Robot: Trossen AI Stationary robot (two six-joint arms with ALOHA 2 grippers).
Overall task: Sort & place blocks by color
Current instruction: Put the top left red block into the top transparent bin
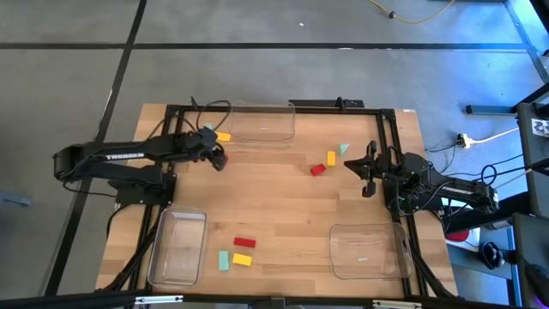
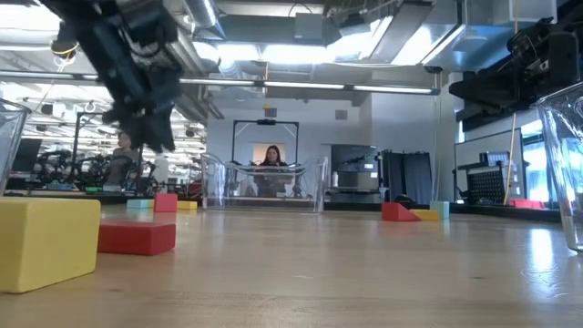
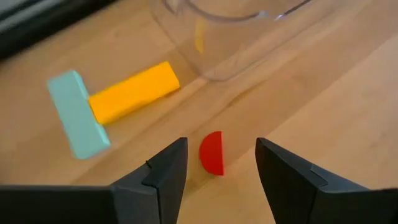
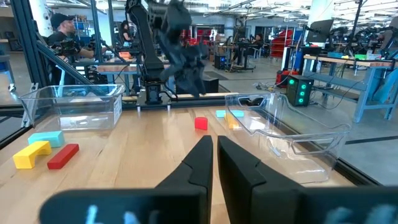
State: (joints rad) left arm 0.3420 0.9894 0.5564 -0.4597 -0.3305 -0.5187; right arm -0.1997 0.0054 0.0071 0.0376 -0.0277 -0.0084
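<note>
Risk centres on the red half-round block [image 3: 212, 152], lying on the wooden table [image 1: 283, 206] between the spread, empty fingers of the left gripper [image 1: 219, 160], just beside the far clear tray [image 1: 262, 122]. Being small and curved, it could roll or squirt sideways if the jaws close off-centre, possibly against that tray's wall. A yellow bar [image 3: 134, 92] and pale teal bar [image 3: 76, 113], touching each other, lie near the same tray and could be nudged by a finger. Right gripper [image 1: 368, 184] waits clenched and empty, well apart from that tray. Three more blocks lie near it. Another three sit beside the left near tray [image 1: 177, 247], well apart from the far tray
</note>
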